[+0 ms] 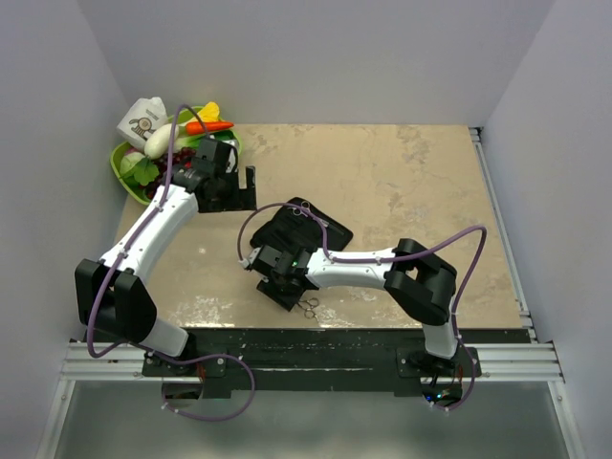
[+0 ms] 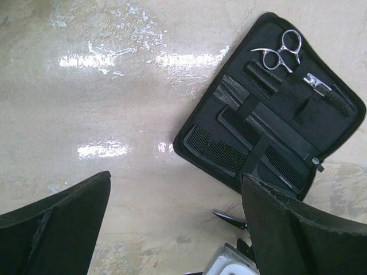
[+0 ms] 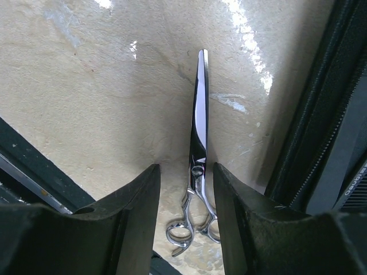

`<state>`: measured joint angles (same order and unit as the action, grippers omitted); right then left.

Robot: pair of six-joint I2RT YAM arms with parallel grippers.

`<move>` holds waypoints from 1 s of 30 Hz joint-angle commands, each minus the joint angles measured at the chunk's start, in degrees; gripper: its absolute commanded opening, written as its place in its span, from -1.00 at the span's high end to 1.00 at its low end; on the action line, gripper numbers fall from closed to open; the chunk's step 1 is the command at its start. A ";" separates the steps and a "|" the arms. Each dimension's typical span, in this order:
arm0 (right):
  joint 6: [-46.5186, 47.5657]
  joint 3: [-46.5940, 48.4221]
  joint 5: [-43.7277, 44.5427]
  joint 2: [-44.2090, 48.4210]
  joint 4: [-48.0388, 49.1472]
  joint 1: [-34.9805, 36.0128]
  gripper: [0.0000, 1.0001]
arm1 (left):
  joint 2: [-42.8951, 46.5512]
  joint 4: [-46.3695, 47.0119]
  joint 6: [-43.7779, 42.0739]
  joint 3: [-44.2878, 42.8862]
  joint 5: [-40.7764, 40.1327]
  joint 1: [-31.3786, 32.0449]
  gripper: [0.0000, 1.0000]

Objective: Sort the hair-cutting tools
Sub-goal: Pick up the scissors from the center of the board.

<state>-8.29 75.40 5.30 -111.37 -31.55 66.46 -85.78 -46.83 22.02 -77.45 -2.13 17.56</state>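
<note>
A pair of silver scissors (image 3: 199,114) lies flat on the beige counter (image 3: 86,86), just beside the edge of an open black case (image 3: 321,114). The right pincer (image 3: 186,169) is released, its two fingers straddling the scissors near the pivot without touching them. The left pincer (image 2: 175,177) hangs wide open above the counter beside the case, where a second pair of scissors (image 2: 281,51) and a black comb (image 2: 218,150) sit tucked under straps

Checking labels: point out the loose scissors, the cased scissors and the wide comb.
loose scissors (image 3: 200,114), right wrist view, mid-blade.
cased scissors (image 2: 280,53), left wrist view, where the rings join.
wide comb (image 2: 217,150), left wrist view, on its teeth.
</note>
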 commanded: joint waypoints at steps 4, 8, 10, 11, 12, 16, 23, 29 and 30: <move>-1.55 -1.65 0.16 -0.68 1.23 -0.19 0.13 | 1.93 1.21 0.65 0.19 1.16 -0.60 -0.99; -2.16 -4.11 -0.12 -0.78 1.67 -0.19 0.19 | 1.84 1.30 0.48 0.28 1.17 -0.60 -0.99; -2.43 -5.51 -0.03 -0.60 2.28 -0.19 0.27 | 1.76 1.39 0.39 0.37 1.08 -0.60 -0.99; -2.51 -5.78 0.15 -0.60 2.28 -0.19 0.32 | 1.67 1.39 0.39 0.37 0.99 -0.60 -0.99; -2.60 -6.05 0.15 -0.60 2.37 -0.19 0.36 | 1.67 1.48 0.39 0.46 0.99 -0.60 -0.99; -3.22 -7.71 0.68 -0.78 3.16 -0.19 0.57 | 1.14 1.83 0.13 0.55 0.81 -0.60 -0.99; -3.22 -8.51 2.34 0.01 2.64 -0.19 0.95 | -0.44 2.36 -0.31 -0.68 -0.24 -0.60 -0.99; -2.43 -6.14 2.78 3.96 -1.58 -0.19 1.00 | -1.50 2.80 0.21 -2.44 -0.07 -0.60 -0.99; -2.34 -5.62 2.87 4.75 -2.37 -0.19 1.00 | -1.67 2.88 0.22 -2.70 -0.24 -0.60 -0.99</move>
<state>-10.72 70.08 6.59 -108.25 -26.17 66.30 -86.80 -45.89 21.96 -77.19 -1.78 17.47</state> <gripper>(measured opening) 0.134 0.992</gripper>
